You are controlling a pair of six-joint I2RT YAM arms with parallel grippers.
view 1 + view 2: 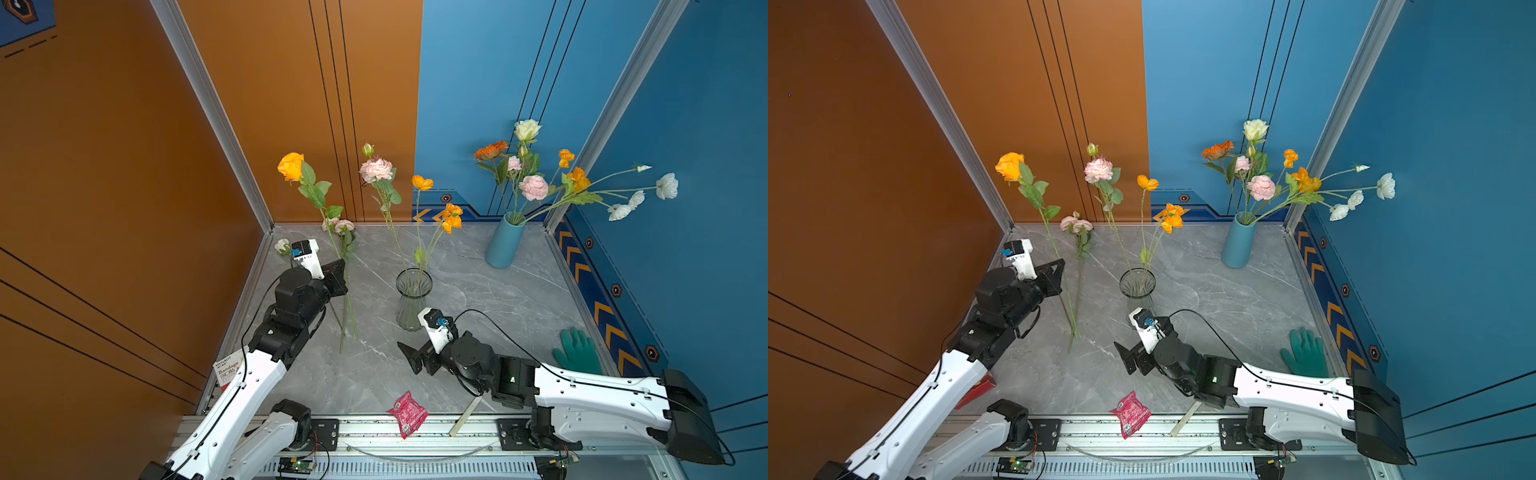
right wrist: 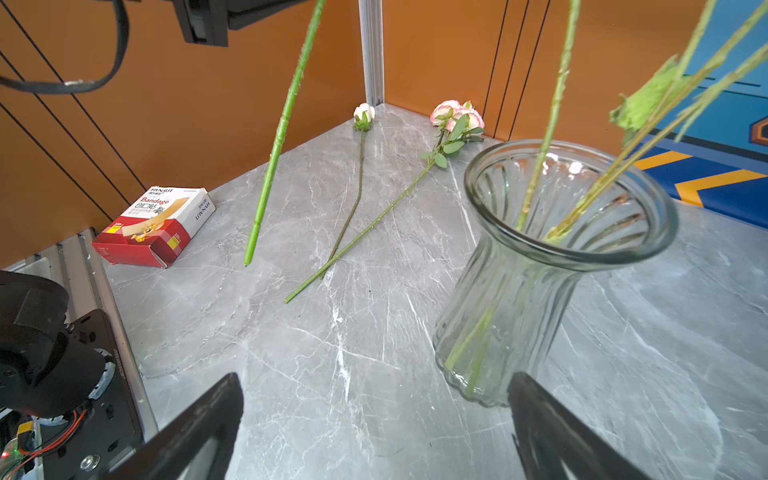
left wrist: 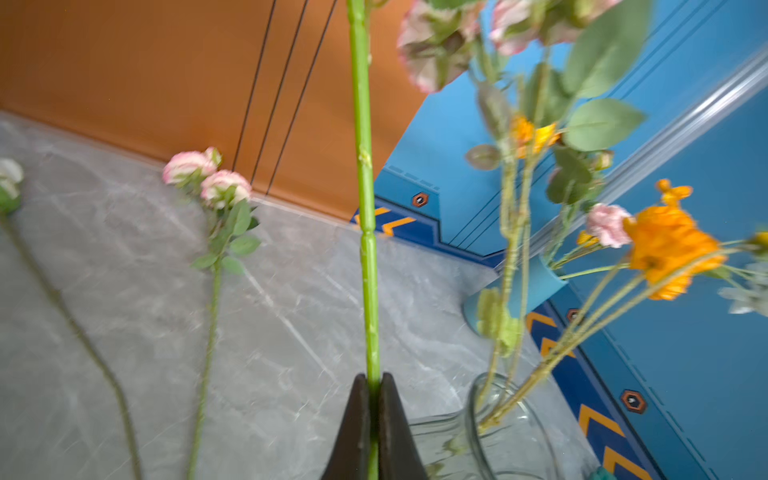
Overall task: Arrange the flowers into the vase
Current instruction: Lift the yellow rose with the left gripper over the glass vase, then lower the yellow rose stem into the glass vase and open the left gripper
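My left gripper [image 1: 338, 276] [image 3: 376, 377] is shut on the green stem [image 3: 365, 208] of an orange rose [image 1: 291, 166] [image 1: 1010, 166]. It holds the rose upright to the left of the clear glass vase [image 1: 413, 291] [image 1: 1137, 284] [image 2: 519, 291]; the stem's end [image 2: 249, 257] hangs above the table. A pink ruffled flower [image 1: 376, 169] and an orange spray [image 1: 451, 216] stand in the vase. A small pink-rose stem [image 1: 338, 225] [image 2: 457, 116] and a white bud [image 1: 282, 245] [image 2: 364, 113] lie on the table. My right gripper [image 1: 409, 359] [image 2: 376, 378] is open and empty near the vase's base.
A blue vase [image 1: 505, 241] with a full bouquet stands at the back right. A bandage box [image 2: 158, 224] lies by the left wall. A green glove [image 1: 577, 351] is at the right, with a pink packet [image 1: 408, 413] and a pale stick [image 1: 465, 415] at the front edge.
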